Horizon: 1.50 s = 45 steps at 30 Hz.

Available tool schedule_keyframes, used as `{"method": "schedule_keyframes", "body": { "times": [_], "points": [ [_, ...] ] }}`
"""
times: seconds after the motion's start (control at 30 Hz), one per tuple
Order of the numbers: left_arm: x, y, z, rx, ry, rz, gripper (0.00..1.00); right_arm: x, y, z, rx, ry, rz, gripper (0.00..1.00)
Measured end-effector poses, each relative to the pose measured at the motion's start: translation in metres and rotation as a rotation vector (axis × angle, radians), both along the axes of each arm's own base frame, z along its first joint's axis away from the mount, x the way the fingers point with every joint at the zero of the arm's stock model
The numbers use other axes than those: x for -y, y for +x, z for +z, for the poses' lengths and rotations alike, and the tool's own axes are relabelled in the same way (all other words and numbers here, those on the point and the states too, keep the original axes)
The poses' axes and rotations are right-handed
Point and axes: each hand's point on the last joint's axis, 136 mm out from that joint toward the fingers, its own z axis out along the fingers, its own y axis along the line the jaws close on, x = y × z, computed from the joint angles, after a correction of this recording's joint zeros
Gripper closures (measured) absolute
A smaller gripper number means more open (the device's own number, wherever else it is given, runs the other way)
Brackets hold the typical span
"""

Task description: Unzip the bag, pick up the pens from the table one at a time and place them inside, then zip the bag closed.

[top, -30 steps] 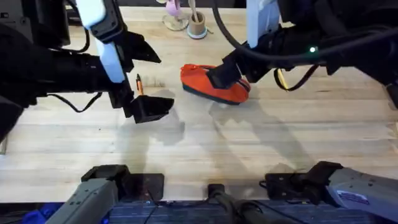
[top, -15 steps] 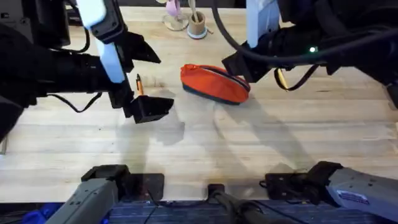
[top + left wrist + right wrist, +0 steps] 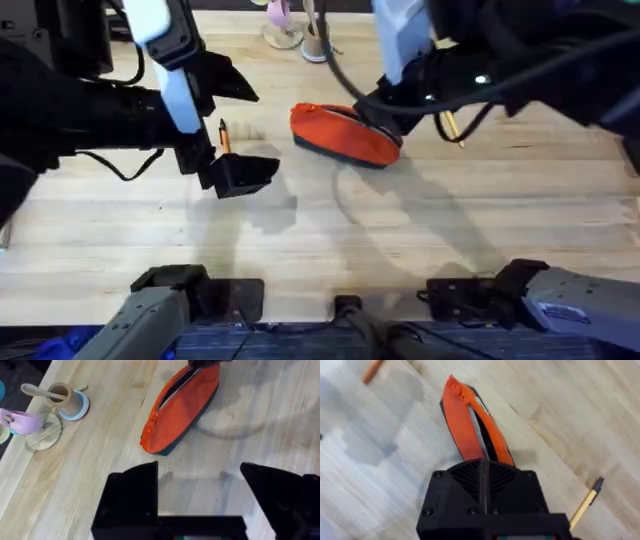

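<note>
**Right arm over bag**

Right gripper [image 3: 482,495] has barely shifted since 0.5 s ago, now over the bag's [image 3: 343,133] near end, fingers pressed together, nothing visibly pinched. Bag lies mid-table [image 3: 400,240], zipper part open, orange side up, navy base showing. 1 pen [image 3: 224,135] sits by the left arm, another pen [image 3: 449,127] just right of the bag. Left gripper [image 3: 200,497] hangs wide open, empty, near the bag but apart from it. Cup [image 3: 65,400] w/ pale stick at far edge.
</note>
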Motion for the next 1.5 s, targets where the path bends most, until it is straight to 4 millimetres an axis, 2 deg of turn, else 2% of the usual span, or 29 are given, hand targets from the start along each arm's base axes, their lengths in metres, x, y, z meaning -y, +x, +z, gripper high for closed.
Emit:
{"method": "schedule_keyframes", "body": {
  "times": [0.23,0.4,0.7,1.07,1.4,1.43,1.5],
  "points": [
    [0.0,0.0,0.0,0.0,0.0,0.0,0.007,-0.005,0.008,-0.038,-0.071,-0.078,0.032,0.971],
    [0.0,0.0,0.0,0.0,0.0,0.0,0.007,-0.012,0.017,-0.049,-0.064,-0.087,0.049,0.971],
    [0.0,0.0,0.0,0.0,0.0,0.0,0.007,-0.014,0.022,-0.063,-0.069,-0.131,0.085,0.971],
    [0.0,0.0,0.0,0.0,0.0,0.0,0.007,-0.017,0.032,-0.107,-0.129,-0.207,0.119,0.971],
    [0.0,0.0,0.0,0.0,0.0,0.0,0.007,-0.017,0.035,-0.107,-0.124,-0.209,0.118,0.971],
    [0.0,0.0,0.0,0.0,0.0,0.0,0.008,-0.017,0.034,-0.107,-0.124,-0.21,0.118,0.947],
    [0.0,0.0,0.0,0.0,0.0,0.0,0.007,-0.015,0.038,-0.106,-0.112,-0.221,0.111,0.675]
  ]
}}
